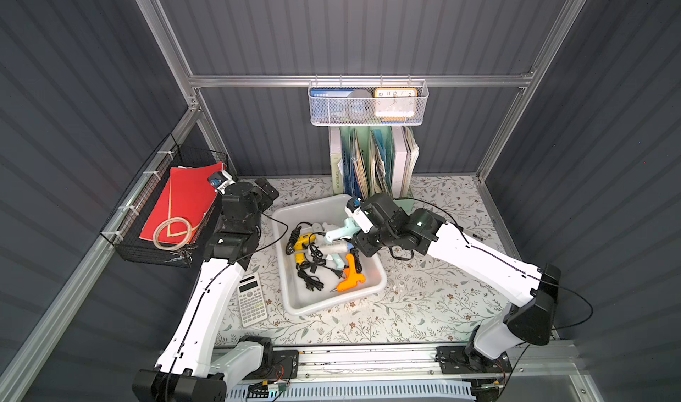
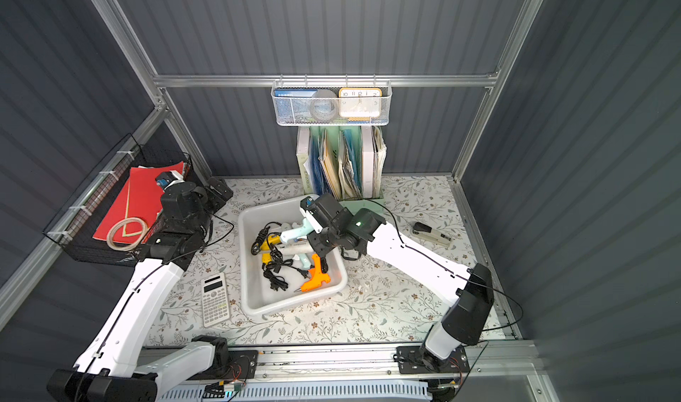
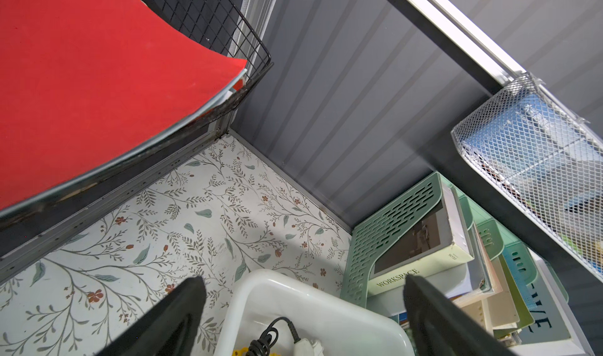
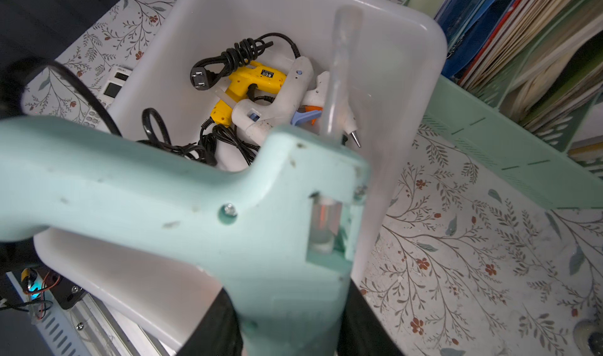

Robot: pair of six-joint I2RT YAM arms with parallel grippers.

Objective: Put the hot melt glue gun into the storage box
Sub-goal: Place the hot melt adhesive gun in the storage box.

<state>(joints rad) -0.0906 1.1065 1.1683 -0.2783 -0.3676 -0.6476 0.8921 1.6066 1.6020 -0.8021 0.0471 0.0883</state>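
Right pincer (image 4: 287, 318) clenched on the mint glue gun (image 4: 182, 191), hanging over the storage box (image 1: 294, 286), left pincer (image 3: 303, 281) released, spread wide

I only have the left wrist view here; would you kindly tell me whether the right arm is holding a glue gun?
Observer: Yes, the right gripper has its jaws shut on a mint-green glue gun, over the storage box.
Operator: Thank you. Are other guns already inside?
Observer: Several, including an orange glue gun near the box's front.
Operator: Anything on the table beside the box?
Observer: A calculator lies beside it, on the robot's left.
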